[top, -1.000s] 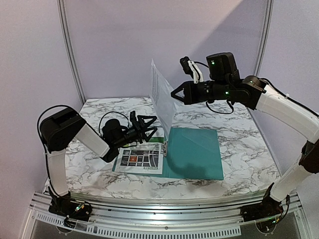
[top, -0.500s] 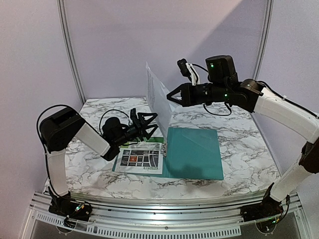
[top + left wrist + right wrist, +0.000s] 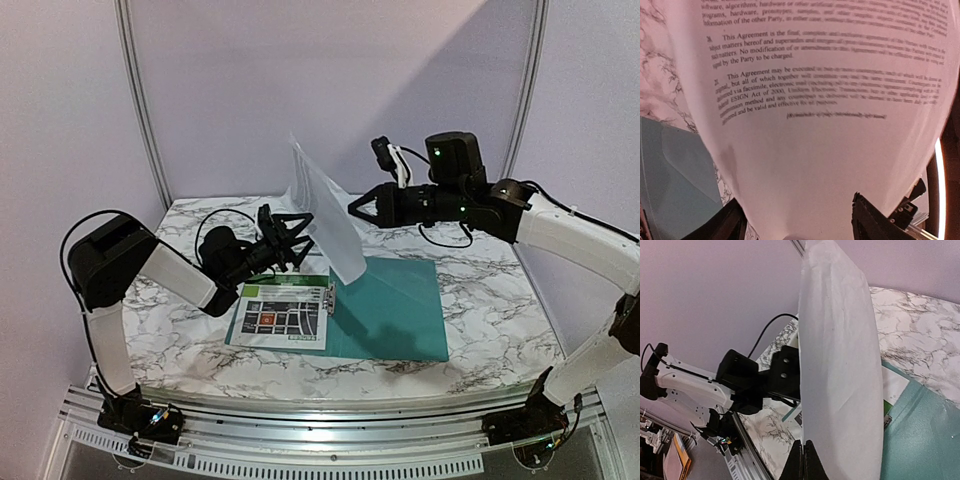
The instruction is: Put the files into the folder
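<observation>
Right tool point(image 3: 352, 207) pinches white sheet point(image 3: 325, 215), partly hiding the folder point(image 3: 400, 310).

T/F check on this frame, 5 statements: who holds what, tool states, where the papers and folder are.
1. The right tool is shut on the white sheet, holding it up off the table. True.
2. The left tool grips the map sheet. False: that sheet lies flat on the left part of the folder, and nothing grips it.
3. The folder lies flat on the table. True.
4. The white sheet is blank. False: the left wrist view shows black text on it.
5. The left tool is shut. False: it is open, with its fingers spread beside the white sheet.
</observation>
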`<state>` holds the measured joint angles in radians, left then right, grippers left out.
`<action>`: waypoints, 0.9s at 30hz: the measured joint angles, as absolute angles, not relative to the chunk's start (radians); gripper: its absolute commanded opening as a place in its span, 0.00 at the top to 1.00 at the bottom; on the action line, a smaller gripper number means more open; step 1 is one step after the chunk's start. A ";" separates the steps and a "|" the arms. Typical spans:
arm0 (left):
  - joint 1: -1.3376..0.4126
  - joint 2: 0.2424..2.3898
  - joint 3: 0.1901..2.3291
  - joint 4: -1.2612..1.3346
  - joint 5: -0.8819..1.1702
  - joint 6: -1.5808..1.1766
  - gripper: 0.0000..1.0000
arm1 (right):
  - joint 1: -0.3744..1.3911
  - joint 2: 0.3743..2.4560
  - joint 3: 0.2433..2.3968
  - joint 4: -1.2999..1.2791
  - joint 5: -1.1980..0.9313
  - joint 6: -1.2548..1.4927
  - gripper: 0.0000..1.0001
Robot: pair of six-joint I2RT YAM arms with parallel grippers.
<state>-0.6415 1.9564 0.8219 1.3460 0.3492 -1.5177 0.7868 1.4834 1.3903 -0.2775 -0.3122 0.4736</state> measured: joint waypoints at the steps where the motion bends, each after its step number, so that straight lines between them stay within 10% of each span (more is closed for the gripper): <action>1: -0.641 1.950 0.822 1.347 0.349 -1.517 0.34 | 0.773 1.474 1.364 -0.268 -0.315 0.485 1.00; 27: -0.681 2.054 0.841 1.346 0.364 -1.488 0.98 | 0.706 1.384 1.094 -0.154 -0.368 0.534 1.00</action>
